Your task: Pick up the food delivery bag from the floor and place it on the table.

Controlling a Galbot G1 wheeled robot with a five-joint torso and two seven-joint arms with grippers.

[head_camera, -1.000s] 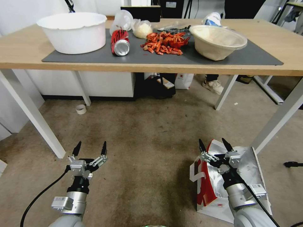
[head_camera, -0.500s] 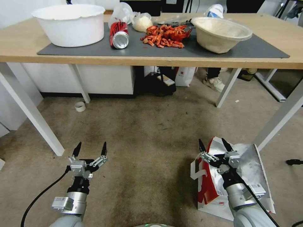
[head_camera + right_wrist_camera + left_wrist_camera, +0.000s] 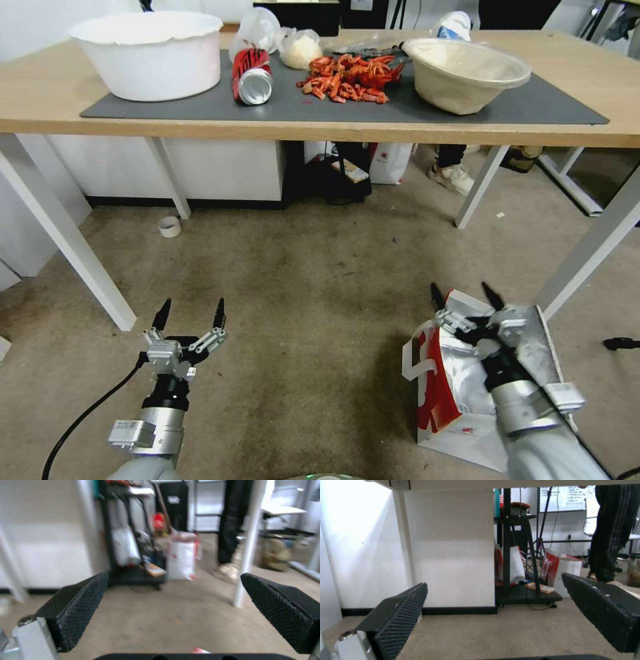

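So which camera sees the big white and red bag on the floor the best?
The head view. It shows the food delivery bag standing on the floor, with its red side, foil lining and strap, and the right tool open just above its mouth. The right wrist view catches a tiny red scrap at its edge, perhaps the bag. The left wrist view looks at carpet and table legs.

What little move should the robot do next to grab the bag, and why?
Probably lower the right tool toward the rim or a white strap of the food delivery bag. The bag stands on the floor by the table leg, and the tool hangs open above the bag's mouth, gripping nothing. The left tool hangs open off to the side.
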